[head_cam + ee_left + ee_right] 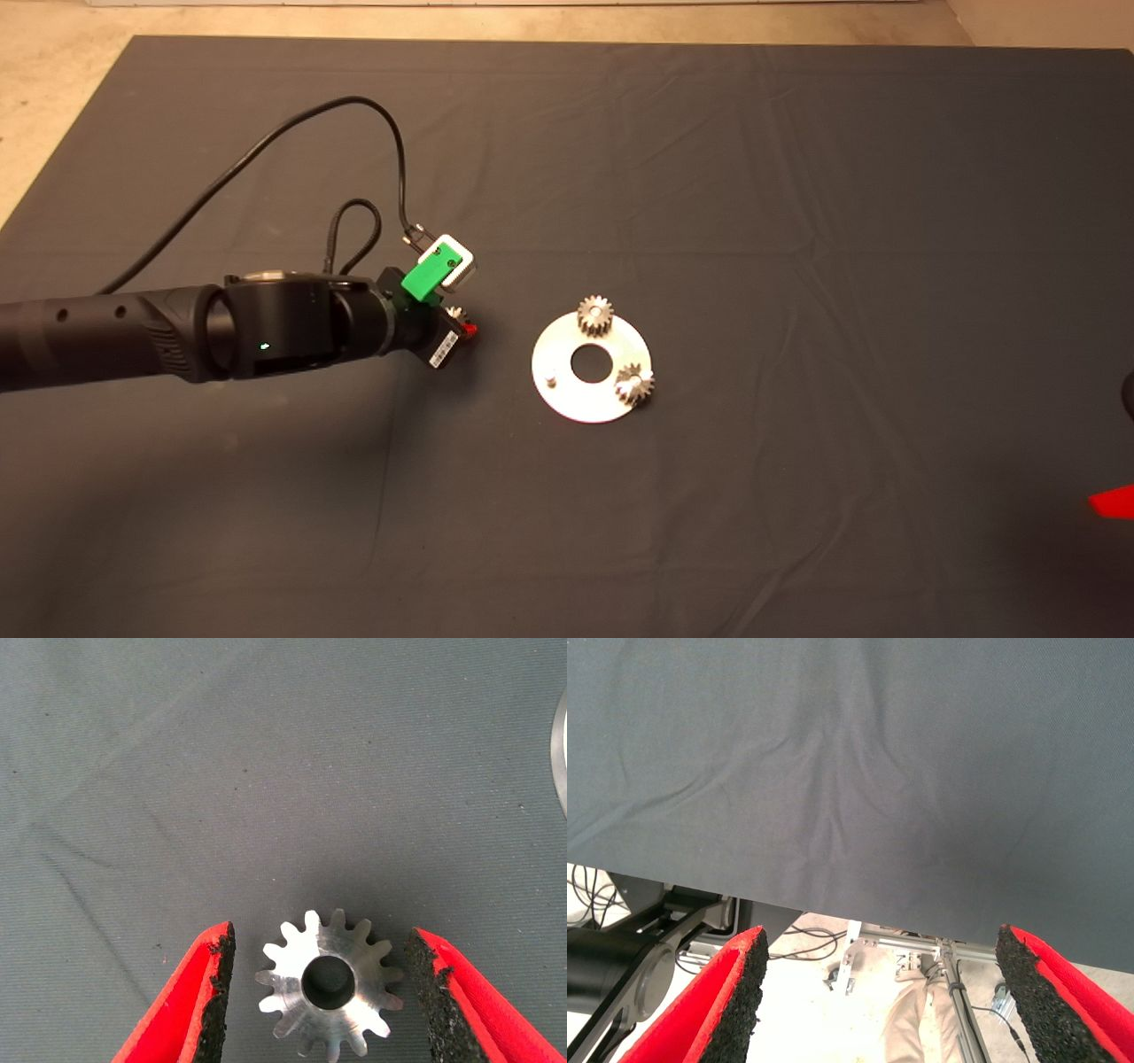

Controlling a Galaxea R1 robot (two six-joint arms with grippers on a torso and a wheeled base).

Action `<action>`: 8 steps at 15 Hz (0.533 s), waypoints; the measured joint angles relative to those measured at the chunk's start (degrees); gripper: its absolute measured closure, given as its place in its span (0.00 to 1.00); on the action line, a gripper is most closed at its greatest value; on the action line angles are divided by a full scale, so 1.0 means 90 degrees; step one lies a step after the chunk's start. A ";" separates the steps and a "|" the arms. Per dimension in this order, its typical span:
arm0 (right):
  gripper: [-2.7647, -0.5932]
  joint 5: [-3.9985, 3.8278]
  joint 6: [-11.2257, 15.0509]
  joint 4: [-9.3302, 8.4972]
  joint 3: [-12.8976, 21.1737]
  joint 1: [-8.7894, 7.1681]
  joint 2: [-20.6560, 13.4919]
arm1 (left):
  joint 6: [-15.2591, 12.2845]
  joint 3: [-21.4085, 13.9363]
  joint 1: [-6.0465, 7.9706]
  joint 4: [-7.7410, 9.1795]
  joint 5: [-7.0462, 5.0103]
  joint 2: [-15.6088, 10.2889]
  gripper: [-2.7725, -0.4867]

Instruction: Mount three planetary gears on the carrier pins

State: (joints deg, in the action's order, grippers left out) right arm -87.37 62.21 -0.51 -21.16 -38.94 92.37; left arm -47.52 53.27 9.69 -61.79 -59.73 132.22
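The bench (797,177) is covered by a dark, creased mat (266,532). A silver disc (576,399) is laid flat on the mat near the middle. A loose gear (328,985) is seen lying flat on the mat, well apart from the disc on its left. Pale floor (53,97) is seen past the mat's far left corner.

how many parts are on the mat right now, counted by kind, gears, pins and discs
Small silvery toothed gears: 3, two seated on the disc, one on the mat between the open left gripper's fingers
Flat round silver metal disc with a large centre hole: 1
Bare short silvery pin: 1; the other pins sit hidden under gears
Total: 5
The right gripper waits above the mat, near its edge.
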 joint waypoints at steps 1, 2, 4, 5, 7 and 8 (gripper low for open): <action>0.40 0.0000 0.0000 0.0000 0.0000 0.0000 0.0000 | 0.0000 0.0000 -0.0005 0.0039 0.0000 0.0003 0.64; 0.40 0.0003 0.0000 0.0000 0.0003 0.0000 0.0000 | 0.0000 0.0000 -0.0057 0.0089 0.0007 0.0009 0.64; 0.40 0.0000 0.0000 0.0000 0.0001 0.0000 0.0000 | 0.0016 -0.0003 -0.0140 0.0089 -0.0023 0.0016 0.64; 0.40 0.0000 0.0000 0.0000 0.0000 -0.0001 0.0000 | 0.0016 -0.0003 -0.0143 0.0102 -0.0024 0.0016 0.64; 0.40 0.0000 0.0000 0.0000 0.0000 0.0000 0.0000 | 0.0062 -0.0003 -0.0141 0.0110 -0.0039 0.0016 0.64; 0.40 0.0000 0.0001 -0.0001 0.0003 0.0000 0.0000 | 0.0142 -0.0003 -0.0141 0.0135 -0.0048 0.0016 0.64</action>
State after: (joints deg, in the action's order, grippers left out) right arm -87.37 62.21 -0.52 -21.14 -38.94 92.37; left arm -46.24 53.25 8.42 -60.58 -60.16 132.37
